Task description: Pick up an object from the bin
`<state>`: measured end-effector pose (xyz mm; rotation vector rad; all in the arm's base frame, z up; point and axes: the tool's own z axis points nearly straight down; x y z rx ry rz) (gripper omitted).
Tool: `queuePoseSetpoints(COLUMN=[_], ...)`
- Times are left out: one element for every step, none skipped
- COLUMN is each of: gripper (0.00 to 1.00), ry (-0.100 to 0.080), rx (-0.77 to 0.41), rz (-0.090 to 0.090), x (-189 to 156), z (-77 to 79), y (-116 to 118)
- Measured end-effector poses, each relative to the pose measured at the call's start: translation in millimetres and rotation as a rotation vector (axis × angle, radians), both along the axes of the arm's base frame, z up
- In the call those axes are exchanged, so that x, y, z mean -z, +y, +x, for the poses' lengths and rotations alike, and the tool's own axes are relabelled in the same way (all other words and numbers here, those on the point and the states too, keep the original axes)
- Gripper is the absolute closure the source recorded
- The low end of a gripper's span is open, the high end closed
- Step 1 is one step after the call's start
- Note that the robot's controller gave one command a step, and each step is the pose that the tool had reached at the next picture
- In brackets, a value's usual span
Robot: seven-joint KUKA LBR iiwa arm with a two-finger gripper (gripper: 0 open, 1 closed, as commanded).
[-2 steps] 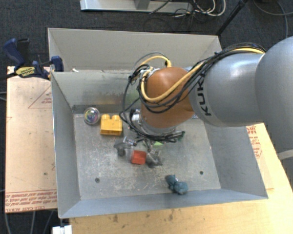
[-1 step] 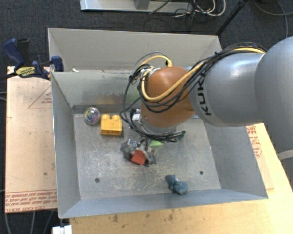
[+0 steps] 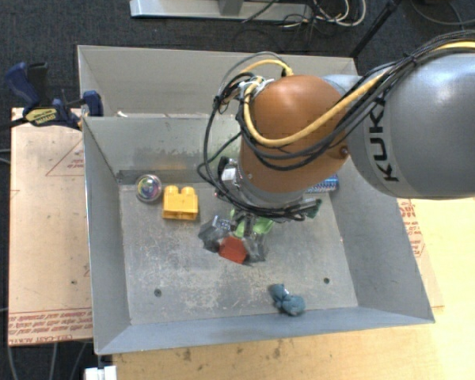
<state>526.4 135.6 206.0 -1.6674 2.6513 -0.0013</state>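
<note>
The grey metal bin point(image 3: 103, 236) has sloped, smooth walls and a flat floor that is scuffed and dull, with two small dark holes near its lower corners. The arm's glossy orange dome point(image 3: 289, 129), looped with yellow and black cables point(image 3: 222, 109), hangs over the middle of the bin. The hand point(image 3: 239, 232) sits just beneath it, low over a small heap at the centre of the floor. Whether the hand is open or closed cannot be told, since the dome and the heap cover most of it.

At the lower edge of that heap lies one red block point(image 3: 233, 251), matt and square-cornered, directly under the hand. One bright green piece point(image 3: 261, 226) touches it at the upper right. A grey, crumpled-looking piece point(image 3: 216, 229), possibly part of the robot, lies at the left.

To the left and well apart lies one yellow plastic building brick point(image 3: 180, 203) with two studs. Just beside it, in the upper left of the floor, is one shiny, mirror-like ball point(image 3: 148, 188). One soft-looking, lumpy blue-grey thing point(image 3: 286, 300) lies alone near the lower wall. A sliver of something blue point(image 3: 326, 185) shows at the dome's right edge.

Around the bin are pale wooden board and printed cardboard, with dark carpeted floor point(image 3: 47, 22) beyond.
</note>
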Motion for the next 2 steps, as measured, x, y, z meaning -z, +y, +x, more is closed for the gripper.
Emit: queuePoseSetpoints(gripper=[1.00,1.00], ry=[0.008,0.001], rx=[-0.180,-0.441], rz=[-0.003,-0.004], x=[15.2,-63.0], z=[-14.9,-14.3], y=[31.0,18.1])
